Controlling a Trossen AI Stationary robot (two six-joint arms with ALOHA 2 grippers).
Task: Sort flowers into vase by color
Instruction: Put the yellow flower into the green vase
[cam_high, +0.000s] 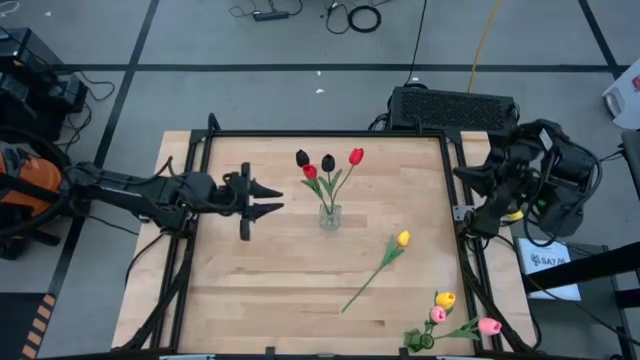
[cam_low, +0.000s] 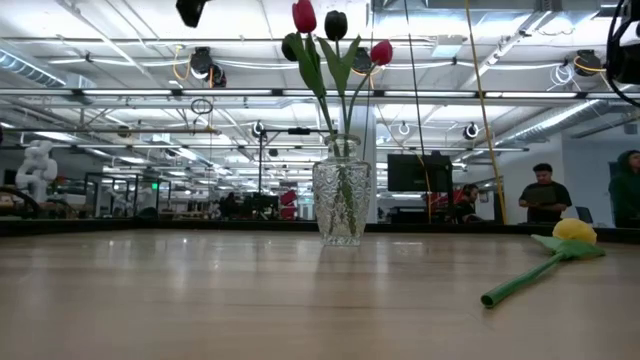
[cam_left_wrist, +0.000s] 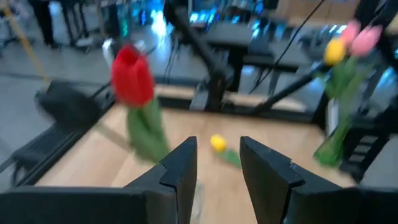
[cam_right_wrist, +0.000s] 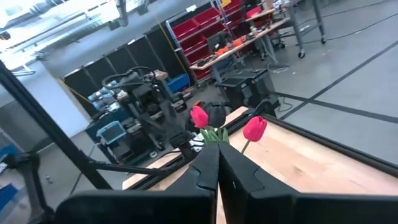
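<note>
Cut-glass vase (cam_low: 341, 205) on glossy wooden table (cam_high: 260, 290)

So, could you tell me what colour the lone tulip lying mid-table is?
Yellow, clearest in the high view.

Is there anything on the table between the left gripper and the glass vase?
No. In the high view, only bare wood lies between the open left gripper and the vase; the loose yellow tulip lies beyond the vase.

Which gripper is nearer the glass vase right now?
Left. The left gripper, fingers open, sits just beside the glass vase over the table. The right gripper waits, fingers shut, off the table's far right edge.
</note>
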